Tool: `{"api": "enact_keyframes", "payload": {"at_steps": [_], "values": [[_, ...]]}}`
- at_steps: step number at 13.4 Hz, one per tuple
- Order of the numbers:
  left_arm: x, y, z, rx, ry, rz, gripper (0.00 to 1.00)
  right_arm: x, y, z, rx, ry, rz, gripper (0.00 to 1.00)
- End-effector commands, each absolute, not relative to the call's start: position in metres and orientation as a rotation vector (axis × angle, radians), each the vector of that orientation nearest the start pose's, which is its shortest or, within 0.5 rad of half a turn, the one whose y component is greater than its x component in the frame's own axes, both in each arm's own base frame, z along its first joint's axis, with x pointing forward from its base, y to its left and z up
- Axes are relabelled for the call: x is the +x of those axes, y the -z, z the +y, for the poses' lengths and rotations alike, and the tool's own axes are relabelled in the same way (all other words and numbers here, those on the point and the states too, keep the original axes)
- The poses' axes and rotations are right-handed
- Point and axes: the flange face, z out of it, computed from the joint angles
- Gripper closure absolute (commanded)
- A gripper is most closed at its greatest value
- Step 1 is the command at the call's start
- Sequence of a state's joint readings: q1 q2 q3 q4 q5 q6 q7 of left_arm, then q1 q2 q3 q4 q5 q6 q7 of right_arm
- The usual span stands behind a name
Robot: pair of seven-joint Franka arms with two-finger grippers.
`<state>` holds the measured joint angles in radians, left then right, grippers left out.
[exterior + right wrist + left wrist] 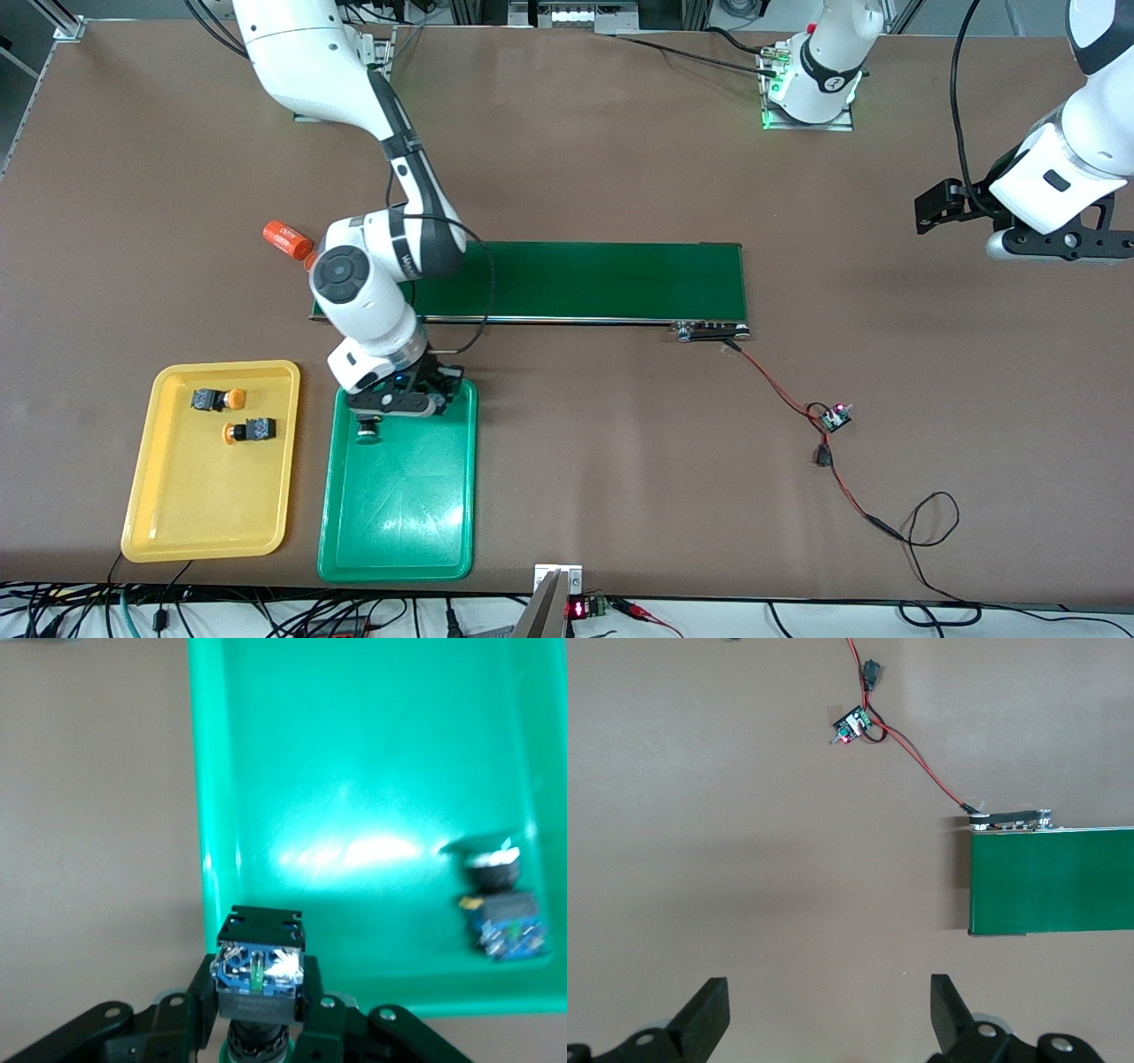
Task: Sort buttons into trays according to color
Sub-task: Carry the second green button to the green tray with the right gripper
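Right gripper (416,396) hung over the green tray (399,523), near its conveyor-side edge; two orange buttons (217,400) lay in the yellow tray (146,523). Left gripper (828,1014) waited, jaws wide, empty. Clamped a button (260,961) for release beside another green button (500,904).

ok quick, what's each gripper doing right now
Left gripper: open, holding nothing, over bare table.
Right gripper: shut on a button, over the green tray.
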<state>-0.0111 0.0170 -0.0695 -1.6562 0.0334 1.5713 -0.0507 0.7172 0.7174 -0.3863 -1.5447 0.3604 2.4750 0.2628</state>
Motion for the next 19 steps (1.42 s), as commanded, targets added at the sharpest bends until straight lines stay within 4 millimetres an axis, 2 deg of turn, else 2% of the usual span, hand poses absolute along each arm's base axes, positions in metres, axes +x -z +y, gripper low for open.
{"api": "enact_keyframes", "payload": {"at_steps": [1,5,11,13,14,15,16,17,18,19], "values": [[0.552,-0.583,-0.042,-3.090,-0.155,0.066,0.00,0.691,-0.275,0.273,-3.027,0.436,0.019,0.96],[0.552,-0.583,-0.041,-3.090,-0.155,0.064,0.00,0.695,-0.239,0.257,-3.077,0.393,-0.021,0.98],[0.552,-0.583,-0.042,-3.090,-0.155,0.066,0.00,0.706,-0.229,0.244,-3.085,0.427,-0.057,0.98],[0.552,-0.583,-0.042,-3.090,-0.155,0.066,0.00,0.705,-0.215,0.244,-3.099,0.406,-0.061,0.96],[0.552,-0.583,-0.042,-3.090,-0.155,0.066,0.00,0.702,-0.207,0.247,-3.104,0.394,-0.066,0.88],[0.552,-0.583,-0.042,-3.090,-0.155,0.066,0.00,0.700,-0.201,0.251,-3.105,0.384,-0.070,0.74],[0.552,-0.583,-0.041,-3.090,-0.155,0.064,0.00,0.698,-0.195,0.251,-3.111,0.373,-0.071,0.54],[0.552,-0.583,-0.042,-3.090,-0.155,0.066,0.00,0.698,-0.197,0.253,-3.095,0.365,-0.048,0.06],[0.552,-0.583,-0.042,-3.090,-0.155,0.066,0.00,0.697,-0.203,0.256,-3.069,0.344,-0.014,0.00],[0.552,-0.583,-0.042,-3.090,-0.155,0.066,0.00,0.693,-0.214,0.260,-3.056,0.281,-0.002,0.00]]}}
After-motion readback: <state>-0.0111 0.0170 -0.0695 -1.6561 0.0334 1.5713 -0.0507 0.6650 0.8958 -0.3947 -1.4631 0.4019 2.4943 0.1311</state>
